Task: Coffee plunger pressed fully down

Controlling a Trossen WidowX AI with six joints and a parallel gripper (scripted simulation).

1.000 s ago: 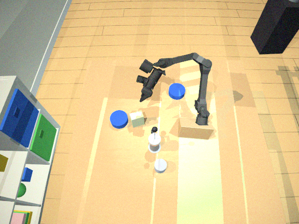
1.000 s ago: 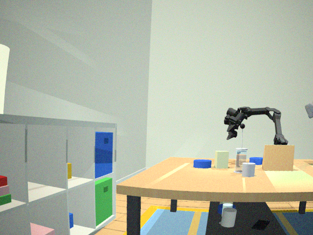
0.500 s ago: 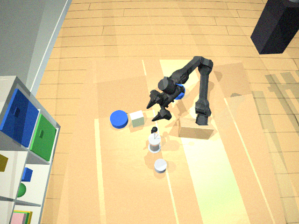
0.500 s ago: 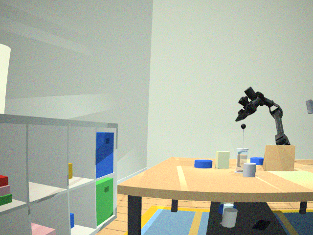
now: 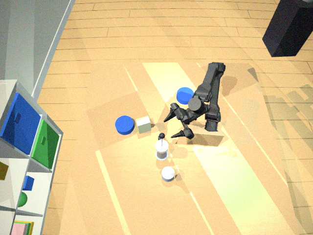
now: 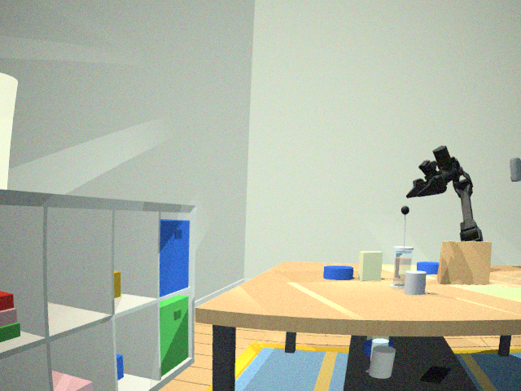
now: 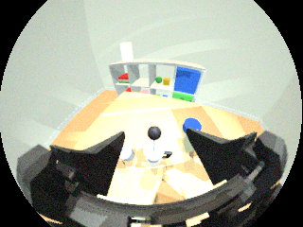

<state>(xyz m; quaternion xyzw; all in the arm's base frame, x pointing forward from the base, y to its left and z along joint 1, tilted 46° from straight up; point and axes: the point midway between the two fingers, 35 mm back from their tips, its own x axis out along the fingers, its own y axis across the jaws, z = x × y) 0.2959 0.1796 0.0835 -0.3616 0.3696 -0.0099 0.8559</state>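
My gripper [image 5: 175,127] is spread wide and empty, right of centre above the table [image 6: 294,307]. The French press [image 5: 161,149] stands just below it, plunger knob [image 5: 161,136] raised. An off-centre push could tip the press.

Gripper [image 5: 171,127] spread wide and empty, fingertips aimed left, just right of the coffee press [image 5: 161,149] with its black knob [image 5: 161,136] up; a pale cube [image 5: 144,124] sits beside a blue disc [image 5: 124,125].
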